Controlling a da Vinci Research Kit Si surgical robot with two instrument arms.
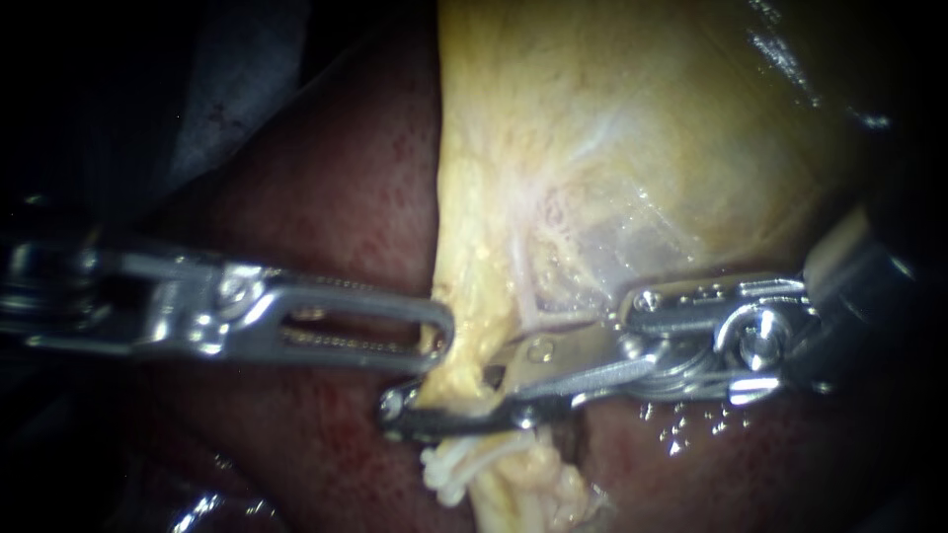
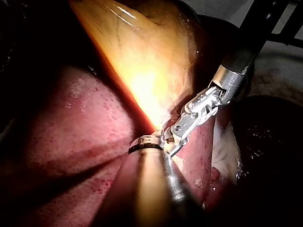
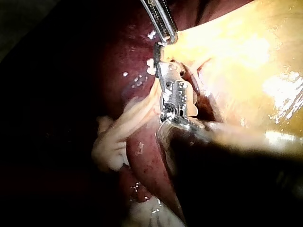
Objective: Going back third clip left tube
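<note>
My right instrument's jaws (image 1: pixel 442 393) stand parted, one on each side of the tube (image 1: pixel 451 375). The long lower jaw lies dark across beneath the tube, and the shorter upper jaw comes up against it from the right. A dark gap shows between the two jaws further back toward the hinge. I cannot tell whether both jaws actually press on the tube, so I read them as released around it. I also cannot make out a clip as something separate from the metal of the jaws.

My left instrument (image 1: pixel 439 336) comes in level from the left. Its slotted jaws are clenched on the yellow lower edge of the gallbladder (image 1: pixel 632 128), just above and beside the right instrument's tips. In the right wrist view, that edge is drawn out to a point where the left instrument meets it, right ahead of my right instrument.

The tube runs down out of this yellow tissue and passes between the right instrument's jaws. Just below them white clips sit across it, and it runs on downward. In the right wrist view the tube runs on as a pale cord, down and to the left from the right instrument's jaws.

The dark red liver (image 1: pixel 326 188) lies behind and under both instruments, wet and glistening near the right instrument's wrist. In the left wrist view, the gallbladder glows yellow ahead of my left instrument, and the right instrument reaches in to meet its tip.
</note>
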